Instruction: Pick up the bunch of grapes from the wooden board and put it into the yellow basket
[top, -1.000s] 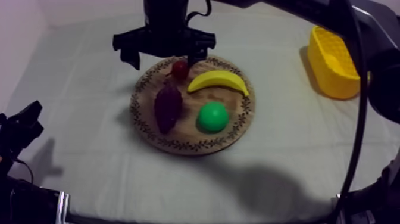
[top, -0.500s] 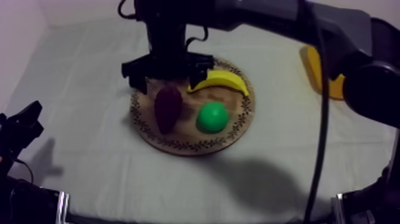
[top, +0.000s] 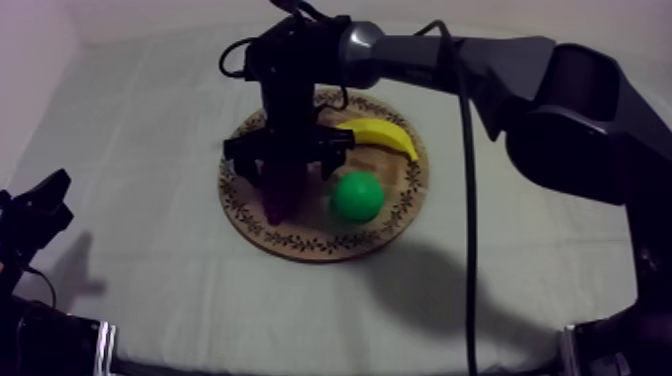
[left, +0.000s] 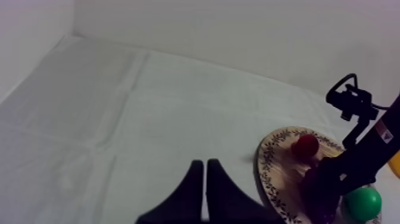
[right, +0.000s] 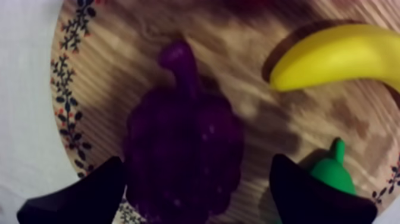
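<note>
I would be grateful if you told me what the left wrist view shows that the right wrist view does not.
The left wrist view adds the left gripper, fingers together over the grey-white cloth, and the small red fruit on the wooden board. The right wrist view adds a close look at the right gripper, open, with one finger at each side of the bunch of grapes, and much of the banana. Shared: the board with its patterned rim, the grapes and the green pear.
</note>
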